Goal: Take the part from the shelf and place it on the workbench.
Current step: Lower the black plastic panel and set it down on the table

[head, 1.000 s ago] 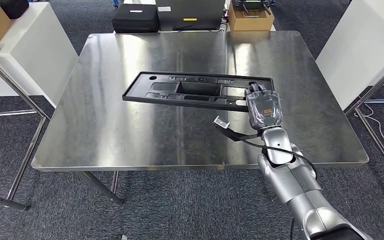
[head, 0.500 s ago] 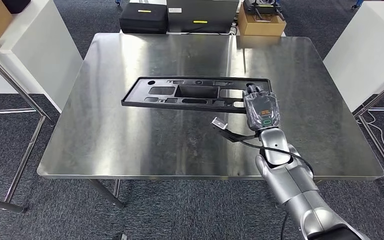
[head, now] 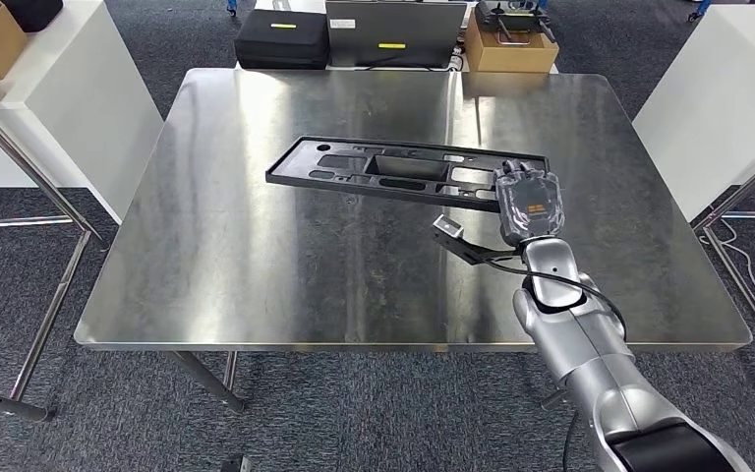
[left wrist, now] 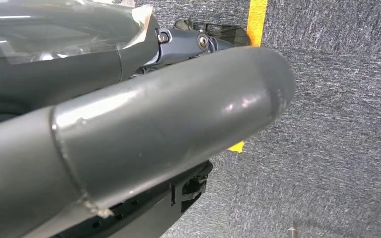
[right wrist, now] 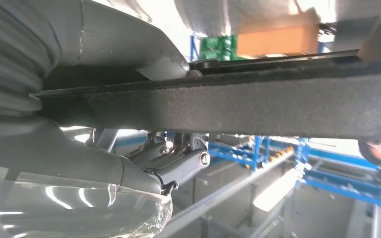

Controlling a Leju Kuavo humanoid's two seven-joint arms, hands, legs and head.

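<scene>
The broad stainless-steel counter (head: 256, 246) spans most of the head view, its bare reflective top reaching from the near edge to the far one, where a black case (head: 282, 44) and a brown cardboard box (head: 511, 44) stand on another table just beyond it. Over the middle of the counter, a little toward the far right, is the long flat black plastic part (head: 383, 175), a frame with rectangular cut-outs. Its left end appears slightly raised above the steel, though I cannot tell whether its underside touches anywhere. The right hand (head: 529, 205) grips the part's right end, fingers closed over the rim; the right wrist view shows the black edge of the part clamped against the palm. The left hand (left wrist: 144, 129) hangs over grey carpet with a yellow floor stripe (left wrist: 256, 20) behind it, and whether its fingers are spread or curled I cannot tell.

The step in hand looks like the set-down. To do it well, lower the wrist evenly so the long frame meets the steel flat rather than left tip first, keep it well inside the counter's edges, and loosen the fingers only once the part rests fully on the surface.
</scene>
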